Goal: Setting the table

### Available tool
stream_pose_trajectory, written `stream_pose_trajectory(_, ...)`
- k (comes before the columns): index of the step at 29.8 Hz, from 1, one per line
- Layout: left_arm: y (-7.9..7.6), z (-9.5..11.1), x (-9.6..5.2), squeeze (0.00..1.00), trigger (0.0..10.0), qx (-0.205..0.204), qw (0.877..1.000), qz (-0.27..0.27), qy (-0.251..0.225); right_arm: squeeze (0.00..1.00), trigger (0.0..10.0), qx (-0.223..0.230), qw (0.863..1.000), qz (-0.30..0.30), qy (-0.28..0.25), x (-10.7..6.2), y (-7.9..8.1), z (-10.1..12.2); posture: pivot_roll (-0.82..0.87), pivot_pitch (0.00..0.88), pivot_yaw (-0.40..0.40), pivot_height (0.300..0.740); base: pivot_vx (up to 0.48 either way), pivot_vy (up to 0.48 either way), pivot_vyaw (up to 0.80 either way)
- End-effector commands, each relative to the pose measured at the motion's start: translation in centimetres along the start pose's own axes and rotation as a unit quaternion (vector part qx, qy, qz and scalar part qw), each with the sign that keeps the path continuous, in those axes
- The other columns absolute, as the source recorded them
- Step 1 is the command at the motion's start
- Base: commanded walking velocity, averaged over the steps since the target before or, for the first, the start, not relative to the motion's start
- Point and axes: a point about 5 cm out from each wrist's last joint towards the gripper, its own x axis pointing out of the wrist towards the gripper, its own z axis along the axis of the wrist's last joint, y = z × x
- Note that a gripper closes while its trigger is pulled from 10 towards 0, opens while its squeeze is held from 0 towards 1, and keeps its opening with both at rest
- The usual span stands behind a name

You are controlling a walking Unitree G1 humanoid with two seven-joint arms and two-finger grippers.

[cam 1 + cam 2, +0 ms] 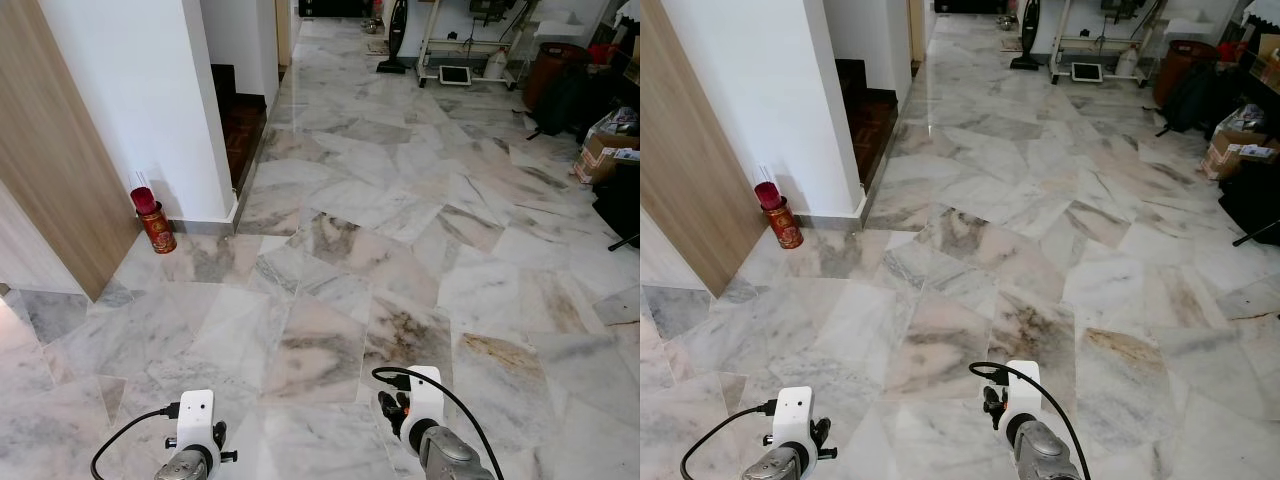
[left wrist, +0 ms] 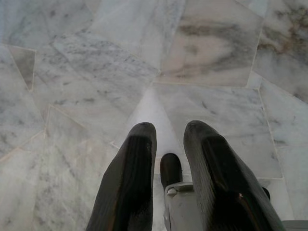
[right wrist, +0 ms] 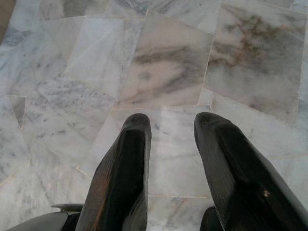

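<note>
I stand on a marble floor [image 1: 340, 270] of grey and beige slabs. My left arm [image 1: 195, 440] and right arm [image 1: 425, 420] hang low at the bottom of the eye views. In the left wrist view my left gripper [image 2: 171, 132] is open, with bare floor between its black fingers [image 2: 132, 178]. My right gripper [image 3: 173, 122] is open too and holds nothing, its fingers [image 3: 125, 168] pointing down at the slabs.
A white wall corner [image 1: 150, 100] and a wooden panel [image 1: 50, 150] stand on the left, with a red canister [image 1: 155, 225] at the wall's foot. Beyond lies a dark stairwell [image 1: 240, 120]. At the far end are a vacuum [image 1: 395, 40], a white rack [image 1: 470, 50], a brown barrel [image 1: 550, 70] and boxes [image 1: 605, 150].
</note>
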Motion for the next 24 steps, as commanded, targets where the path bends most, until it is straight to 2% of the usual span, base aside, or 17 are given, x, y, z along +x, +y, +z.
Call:
stream_pose_trajectory(1, 0.1, -0.41, -0.14, 0.0, 10.0, -0.002, 1.0, 0.0, 0.004, 0.0, 10.0, -0.001, 1.0, -0.003, 0.0, 0.0, -0.15, 0.11, 0.13, 0.0, -0.022, 0.74, 0.0, 0.0, 0.0)
stream_pose_trajectory(5, 0.07, -0.14, -0.07, 0.0, 10.0, -0.004, 1.0, -0.001, -0.001, 0.0, 10.0, -0.016, 1.0, -0.004, 0.005, 0.03, -0.22, 0.2, 0.13, 0.0, -0.024, 0.74, 0.0, 0.0, -0.59)
stream_pose_trajectory(24, 0.3, 0.1, -0.06, 0.0, 10.0, -0.003, 1.0, 0.003, -0.01, 0.0, 10.0, -0.006, 1.0, -0.009, 0.003, 0.02, -0.28, 0.18, 0.12, 0.0, -0.015, 0.74, 0.0, 0.0, -0.79)
